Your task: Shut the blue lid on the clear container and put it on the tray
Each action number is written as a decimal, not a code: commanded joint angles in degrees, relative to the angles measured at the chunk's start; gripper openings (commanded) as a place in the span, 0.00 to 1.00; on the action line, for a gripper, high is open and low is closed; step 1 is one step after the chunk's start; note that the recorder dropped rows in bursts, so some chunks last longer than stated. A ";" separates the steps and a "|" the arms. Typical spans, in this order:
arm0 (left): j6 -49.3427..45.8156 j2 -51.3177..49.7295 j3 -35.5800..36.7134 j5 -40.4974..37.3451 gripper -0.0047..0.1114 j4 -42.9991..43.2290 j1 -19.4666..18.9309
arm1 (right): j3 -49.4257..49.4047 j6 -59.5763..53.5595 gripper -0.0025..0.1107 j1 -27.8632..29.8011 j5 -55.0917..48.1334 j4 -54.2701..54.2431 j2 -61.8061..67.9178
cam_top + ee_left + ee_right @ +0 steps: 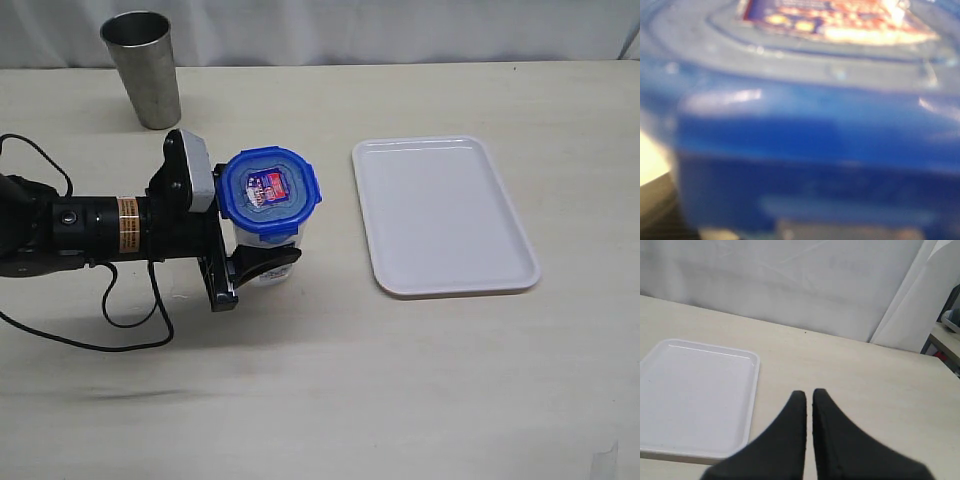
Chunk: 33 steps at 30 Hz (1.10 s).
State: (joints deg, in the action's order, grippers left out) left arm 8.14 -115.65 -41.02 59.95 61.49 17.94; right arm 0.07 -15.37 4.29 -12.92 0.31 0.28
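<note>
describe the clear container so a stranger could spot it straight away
On the pale table, look left of the white tray in the exterior view. The clear container stands there, upright. Unlike the bare metal cup farther back, it wears a bright blue lid with a sticker.

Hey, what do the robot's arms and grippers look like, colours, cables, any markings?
The left arm is a black cylinder with a yellow-orange label band, a pale grey box near the wrist, thin black cables and black fingers. The right gripper has two matte black prongs tapering to rounded tips.
</note>
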 commanded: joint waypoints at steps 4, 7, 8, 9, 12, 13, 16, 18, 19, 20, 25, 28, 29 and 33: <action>0.35 0.67 -0.39 2.50 0.04 -0.69 0.02 | -0.07 0.14 0.06 0.28 -0.76 0.56 -0.28; 0.35 0.67 -0.39 2.50 0.04 -0.69 0.02 | -0.07 0.45 0.06 0.28 -0.70 0.56 -0.28; 0.35 0.67 -0.39 2.50 0.04 -0.69 0.02 | -0.07 1.14 0.06 0.28 -0.70 0.56 -0.28; 0.35 0.67 -0.39 2.50 0.04 -0.69 0.02 | -0.07 1.32 0.06 0.28 -0.70 0.56 -0.28; 0.35 0.67 -0.39 2.50 0.04 -0.69 0.02 | -0.07 1.32 0.06 0.28 -0.70 0.56 -0.28; 0.35 0.67 -0.39 2.50 0.04 -0.69 0.02 | -0.07 1.29 0.06 0.28 -0.70 0.85 -0.28; 0.35 0.67 -0.39 2.50 0.04 -0.69 0.02 | -0.07 1.53 0.06 0.28 -0.70 5.60 -0.28; 0.35 0.67 -0.39 2.50 0.04 -0.69 0.02 | -0.07 1.53 0.06 0.28 -0.70 6.57 -0.28; 0.35 0.67 -0.39 2.50 0.04 -0.69 0.02 | -0.07 1.53 0.06 0.28 -0.79 6.31 -0.28; 0.35 0.67 -0.39 2.50 0.04 -0.69 0.02 | -0.07 1.53 0.06 0.28 -0.82 5.66 -0.28; 0.35 0.67 -0.39 2.50 0.04 -0.69 0.02 | -0.07 1.53 0.06 0.28 -0.82 2.17 -0.28; 0.35 0.67 -0.39 2.50 0.04 -0.69 0.02 | -0.07 1.53 0.06 0.28 -0.82 2.29 -0.28; 0.35 0.67 -0.39 2.50 0.04 -0.69 0.02 | -0.07 1.53 0.06 0.28 -0.82 2.29 -0.28; 0.35 0.67 -0.39 2.50 0.04 -0.69 0.02 | -0.07 1.53 0.06 0.28 -0.82 2.03 -0.28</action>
State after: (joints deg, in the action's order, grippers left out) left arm 8.14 -115.65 -41.02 59.95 61.49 17.94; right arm 0.07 -14.07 4.29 -13.36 2.65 0.28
